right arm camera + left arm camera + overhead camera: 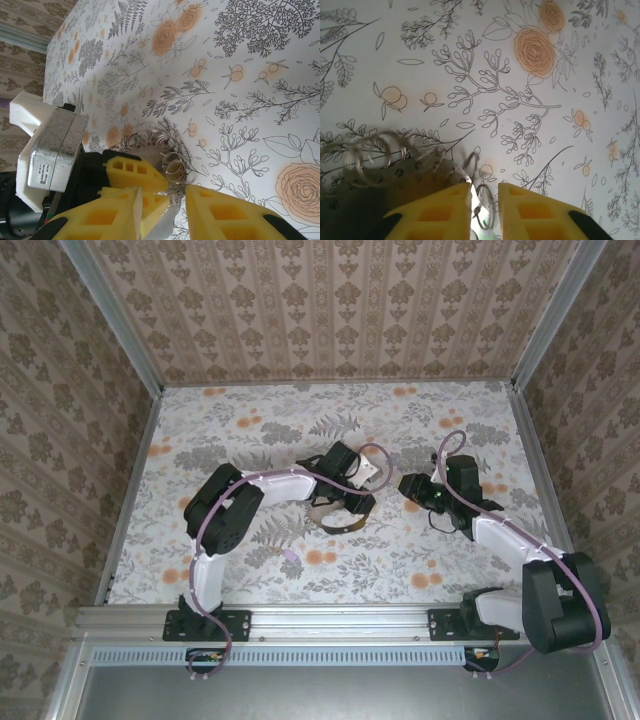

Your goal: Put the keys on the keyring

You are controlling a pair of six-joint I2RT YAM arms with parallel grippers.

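Left gripper [484, 189]: fingers parted narrowly. The thin keyring [493, 202] wire runs in the gap; contact unclear. Keys [375, 155] form a blurred coil at 10 o'clock of the fingers.
Right gripper [165, 194]: fingers apart, grip cannot be told. The right wrist view adds the left gripper's yellow finger [150, 206] between them, with the keys at 12 o'clock.
Top view: both grippers meet mid-table [250, 430].

nothing legible anywhere; the small print on the silver box [50, 150] is too blurred.

Keyring [336, 527] beneath left tool [350, 503], right tool [408, 486] just beside.
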